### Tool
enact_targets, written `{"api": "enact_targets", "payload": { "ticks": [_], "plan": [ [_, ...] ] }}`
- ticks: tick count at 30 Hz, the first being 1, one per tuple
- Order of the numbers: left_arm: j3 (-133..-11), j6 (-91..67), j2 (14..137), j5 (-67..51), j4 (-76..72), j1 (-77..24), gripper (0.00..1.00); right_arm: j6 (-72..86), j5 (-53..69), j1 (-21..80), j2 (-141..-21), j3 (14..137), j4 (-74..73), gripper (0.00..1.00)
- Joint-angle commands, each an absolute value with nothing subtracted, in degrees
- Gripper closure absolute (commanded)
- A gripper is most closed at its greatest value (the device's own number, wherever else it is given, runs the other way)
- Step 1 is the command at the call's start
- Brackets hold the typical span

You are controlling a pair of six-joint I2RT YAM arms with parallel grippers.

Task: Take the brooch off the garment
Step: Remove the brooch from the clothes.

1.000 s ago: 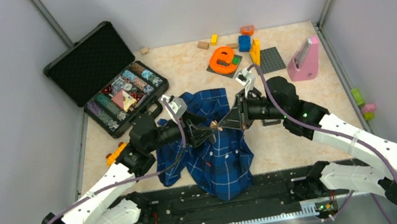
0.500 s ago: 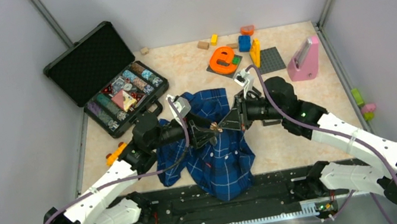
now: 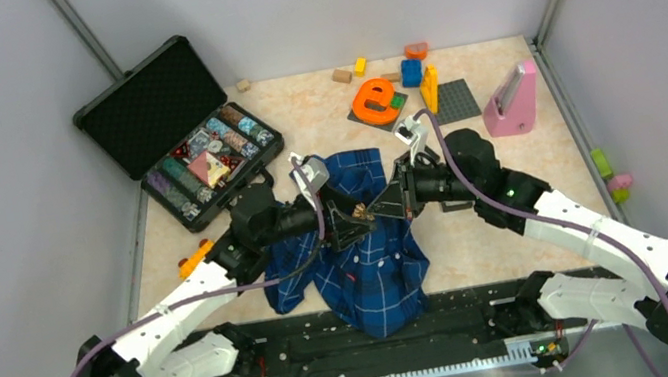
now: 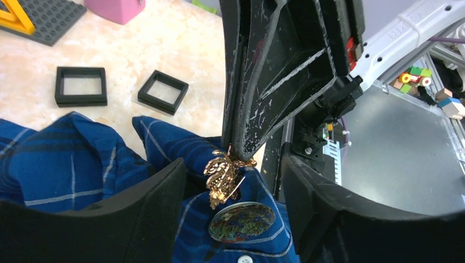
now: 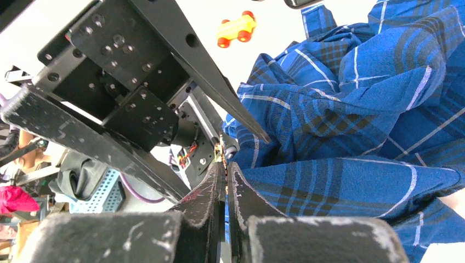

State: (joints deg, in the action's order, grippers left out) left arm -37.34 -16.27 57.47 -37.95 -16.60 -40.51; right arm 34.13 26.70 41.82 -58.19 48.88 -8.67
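There, the right gripper (image 4: 237, 149) is pinched tight on the gold brooch (image 4: 221, 176) at its very tips, and the left gripper (image 3: 340, 228) gapes wide either side of it. Pull now with the pin fastened and the shirt (image 4: 71, 170) drags up, or the brooch slips. Since a second ago, the left has crept closer.

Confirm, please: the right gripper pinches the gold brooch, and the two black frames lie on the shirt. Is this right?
Not fully. The right gripper does pinch the gold brooch, but the two black frames lie on the table, beside the shirt, not on it. The left wrist view shows this.
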Motion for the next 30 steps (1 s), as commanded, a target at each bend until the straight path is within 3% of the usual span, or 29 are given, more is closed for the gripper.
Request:
{"api": "enact_targets", "payload": {
  "ticks": [1, 5, 9, 16, 21, 30],
  "plan": [
    [-41.2, -11.2, 59.0, -35.2, -11.4, -42.8, 0.36, 33.2, 25.6, 41.4, -57.3, 52.6, -7.7, 1.0],
    [-43.3, -7.6, 59.3, -30.9, -5.5, -44.2, 0.52, 33.0, 25.0, 41.4, -57.2, 52.5, -8.0, 1.0],
    [-45.1, -4.7, 58.9, -26.5, -0.4, -45.3, 0.58, 32.3, 24.0, 41.3, -57.1, 52.9, -9.1, 1.0],
    [-46.9, -2.6, 59.8, -22.9, 5.2, -47.0, 0.8, 31.7, 23.4, 41.2, -57.0, 53.6, -10.5, 1.0],
    [-46.6, -2.8, 58.6, -23.2, 4.4, -47.2, 0.76, 31.4, 23.5, 40.8, -56.5, 53.8, -11.1, 1.0],
    [-43.7, -3.6, 53.4, -20.8, 1.6, -47.1, 0.5, 30.4, 24.4, 40.0, -55.6, 54.9, -14.1, 1.0]
  ]
}}
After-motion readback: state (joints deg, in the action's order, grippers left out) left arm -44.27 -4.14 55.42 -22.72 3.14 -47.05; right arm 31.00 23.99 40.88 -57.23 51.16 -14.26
